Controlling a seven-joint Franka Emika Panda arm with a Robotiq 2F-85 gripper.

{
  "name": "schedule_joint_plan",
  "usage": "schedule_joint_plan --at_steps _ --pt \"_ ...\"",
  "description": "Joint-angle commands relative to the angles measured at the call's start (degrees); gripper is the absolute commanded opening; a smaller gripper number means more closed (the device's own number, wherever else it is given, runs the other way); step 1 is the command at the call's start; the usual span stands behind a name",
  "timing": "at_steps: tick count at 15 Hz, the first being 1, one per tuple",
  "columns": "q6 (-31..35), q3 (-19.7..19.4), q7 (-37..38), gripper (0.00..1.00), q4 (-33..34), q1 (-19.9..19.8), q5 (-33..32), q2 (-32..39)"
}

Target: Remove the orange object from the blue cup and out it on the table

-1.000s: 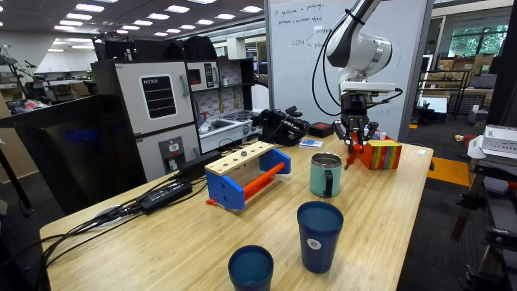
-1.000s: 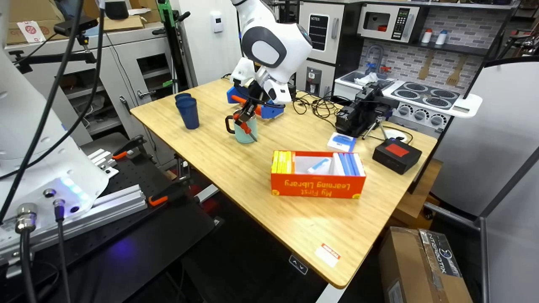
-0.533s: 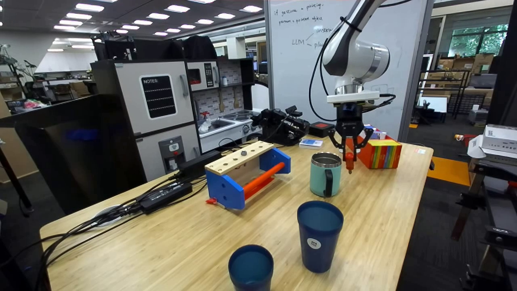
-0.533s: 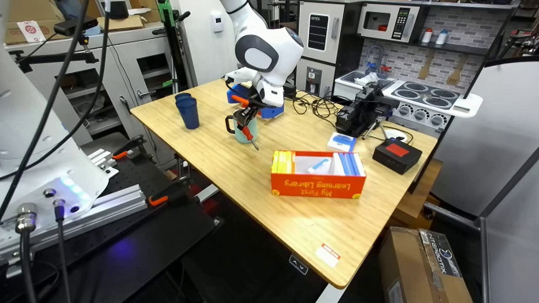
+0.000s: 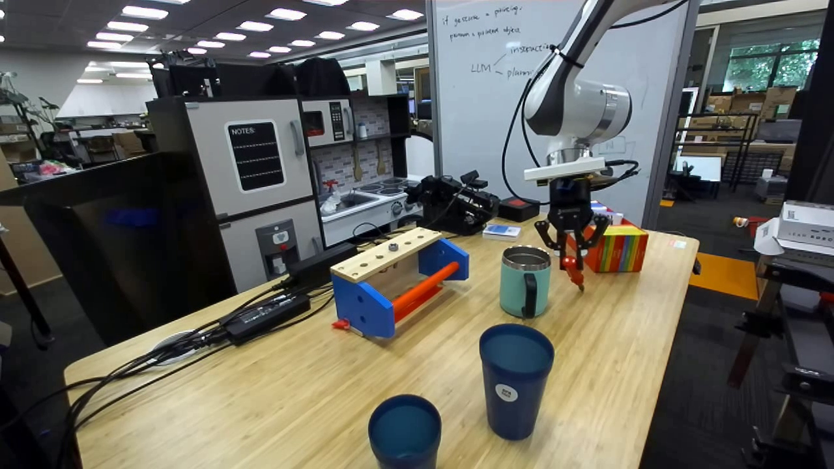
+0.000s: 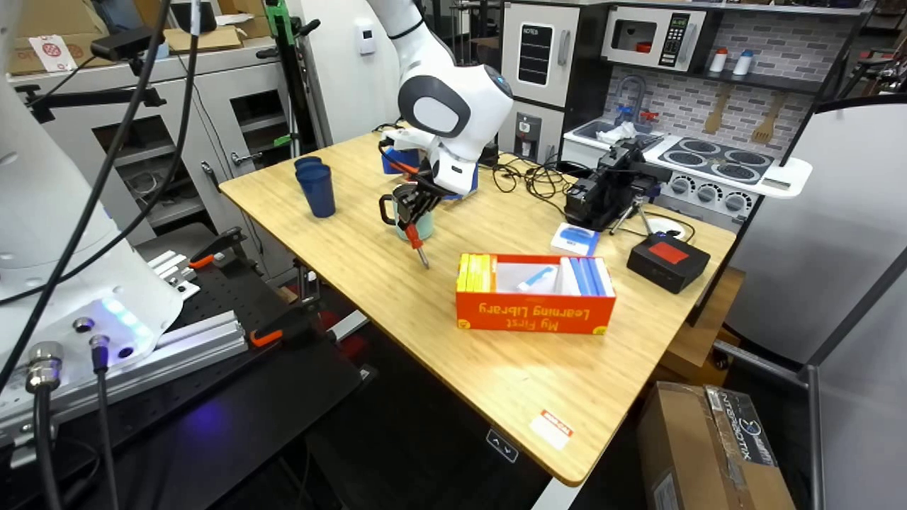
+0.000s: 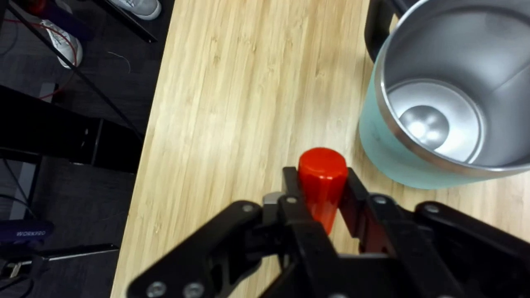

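My gripper (image 7: 321, 180): narrow, both fingers (image 7: 290, 182) pressed on the handle of the red-orange screwdriver (image 6: 414, 237) I hold.
Screwdriver: tilted, metal shaft pointing down, outside the teal cup (image 5: 513, 290) and just beside it; whether its tip touches the table (image 5: 293, 391) I cannot tell.
Teal cup: upright on that wood, black handle at its side; my wrist view looks down into its steel interior.
Block holder (image 5: 384, 255): pale wood top, blue ends, orange bar; it stands near the cup.
Book box (image 6: 535, 312): red-orange, standing apart from the cup; its long side reads "My First Learning Library", upside down to me in an exterior view.
Navy cup (image 5: 531, 384): round white sticker (image 5: 506, 393) on it, the print too small for me to read; a second navy cup (image 5: 404, 430) stands near it.
Table-corner sticker (image 6: 553, 430): red and white, print I cannot make out.
Dark blue tool (image 7: 25, 231): beyond the table's edge in my wrist view, marked "WORKPRO".
Play fridge (image 5: 260, 205): "NOTES" heads its black panel (image 5: 255, 156), legible in both exterior views.
Whiteboard (image 5: 479, 137): handwritten "LLM", with strokes branching to two partly covered words, the upper beginning "instruct".
Carton (image 6: 687, 439): brown, beside the table, with a black strip (image 6: 747, 425) whose letters I read in part, "TERBOTIX".
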Motion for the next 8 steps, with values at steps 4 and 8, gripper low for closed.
schedule_joint_plan --at_steps 4,8 --pt "-1.0 0.5 2.1 0.58 2.2 -1.1 1.2 1.6" --pt "-1.1 0.5 1.7 0.87 2.9 -1.5 1.2 2.3"
